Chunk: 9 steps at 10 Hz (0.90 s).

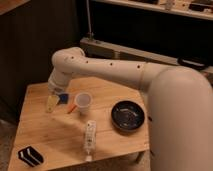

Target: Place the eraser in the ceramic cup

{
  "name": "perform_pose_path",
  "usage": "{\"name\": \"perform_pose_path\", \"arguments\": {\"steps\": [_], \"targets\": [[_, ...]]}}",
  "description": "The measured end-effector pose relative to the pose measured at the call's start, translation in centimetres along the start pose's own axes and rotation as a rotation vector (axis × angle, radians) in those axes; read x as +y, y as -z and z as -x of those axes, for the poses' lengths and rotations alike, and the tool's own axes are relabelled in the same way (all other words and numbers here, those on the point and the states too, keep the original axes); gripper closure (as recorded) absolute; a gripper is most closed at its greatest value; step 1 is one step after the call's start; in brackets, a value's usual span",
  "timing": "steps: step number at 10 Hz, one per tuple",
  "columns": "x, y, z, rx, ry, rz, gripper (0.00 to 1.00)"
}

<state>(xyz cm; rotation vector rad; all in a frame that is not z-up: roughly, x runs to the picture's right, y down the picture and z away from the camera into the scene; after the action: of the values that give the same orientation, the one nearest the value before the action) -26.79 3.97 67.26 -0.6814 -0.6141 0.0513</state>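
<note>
Gripper (pixel 52 102) hangs over the desk (pixel 50 132) near its left edge; its state cannot be determined. Eraser (pixel 30 156) lies at the front-left corner, well apart from the ceramic cup (pixel 83 102).

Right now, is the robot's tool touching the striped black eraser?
Apart. The camera view shows the tool over the far part of the table, while the eraser lies at its near corner, bare wood between them.

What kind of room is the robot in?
Probably a lab or workshop: a small wooden table, dark shelving behind it, and the robot's gripper hanging over the table's far left corner.
</note>
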Motion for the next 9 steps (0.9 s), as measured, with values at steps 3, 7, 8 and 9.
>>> {"name": "perform_pose_path", "arguments": {"steps": [3,7,8,9], "targets": [[2.9,-0.2,1.5,-0.009,0.059,0.011,0.2],[5.4,-1.7,1.3,-0.042,0.08,0.08,0.2],[5.9,-2.1,1.3,-0.05,0.087,0.101,0.2],[6.4,-2.5,1.4,-0.057,0.099,0.126,0.2]]}}
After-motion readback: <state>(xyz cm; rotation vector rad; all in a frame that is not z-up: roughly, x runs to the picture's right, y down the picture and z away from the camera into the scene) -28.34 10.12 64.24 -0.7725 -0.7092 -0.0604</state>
